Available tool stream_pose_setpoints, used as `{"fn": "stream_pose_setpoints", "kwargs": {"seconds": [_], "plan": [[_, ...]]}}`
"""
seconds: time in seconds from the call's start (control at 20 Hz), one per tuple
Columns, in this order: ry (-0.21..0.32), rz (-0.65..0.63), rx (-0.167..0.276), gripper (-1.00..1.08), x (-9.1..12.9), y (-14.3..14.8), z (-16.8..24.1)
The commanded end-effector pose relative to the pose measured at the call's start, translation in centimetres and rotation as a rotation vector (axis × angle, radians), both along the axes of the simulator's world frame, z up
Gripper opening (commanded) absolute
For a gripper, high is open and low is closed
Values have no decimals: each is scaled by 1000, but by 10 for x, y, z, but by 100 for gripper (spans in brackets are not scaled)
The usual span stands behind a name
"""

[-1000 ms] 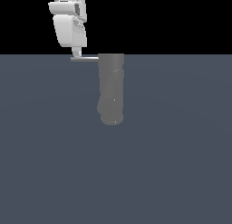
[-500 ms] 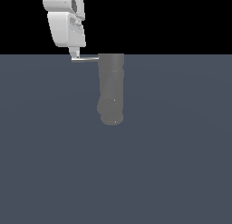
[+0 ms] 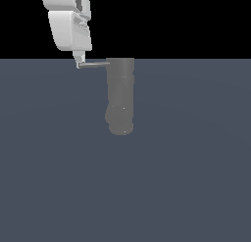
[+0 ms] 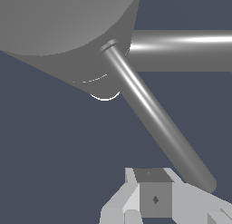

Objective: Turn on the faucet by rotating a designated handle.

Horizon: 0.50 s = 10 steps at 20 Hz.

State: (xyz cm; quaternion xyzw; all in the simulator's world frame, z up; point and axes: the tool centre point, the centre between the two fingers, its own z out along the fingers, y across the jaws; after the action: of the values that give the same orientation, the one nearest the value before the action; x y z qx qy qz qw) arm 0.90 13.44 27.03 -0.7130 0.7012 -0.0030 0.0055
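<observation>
The faucet (image 3: 120,96) is a matte grey upright cylinder with a bulging rounded lower end, standing mid-scene in the exterior view. Its handle (image 3: 94,64), a thin grey rod, sticks out sideways from the top toward the exterior view's left. My white gripper (image 3: 79,63) hangs above the rod's free end, its fingertips touching or just beside the tip. In the wrist view the faucet body (image 4: 59,23) fills one corner. The handle (image 4: 154,119) runs diagonally to end beside my gripper (image 4: 154,199). The fingers look pressed together, with nothing between them.
A second, thicker grey rod (image 4: 181,50) leaves the faucet body horizontally in the wrist view. A flat dark blue-grey floor (image 3: 196,187) spreads around the faucet, with a black background behind the gripper.
The gripper has shifted slightly toward the exterior view's left over the past second. The handle's free end now sits a little lower in that view; the faucet body looks unchanged.
</observation>
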Motion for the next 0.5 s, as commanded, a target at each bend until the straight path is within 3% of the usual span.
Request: {"fn": "stream_pose_setpoints", "kwargs": {"seconds": [0.0, 0.45], "plan": [[6, -9, -3, -100, -8, -12, 0], [8, -10, -3, -100, -30, -37, 0]]}}
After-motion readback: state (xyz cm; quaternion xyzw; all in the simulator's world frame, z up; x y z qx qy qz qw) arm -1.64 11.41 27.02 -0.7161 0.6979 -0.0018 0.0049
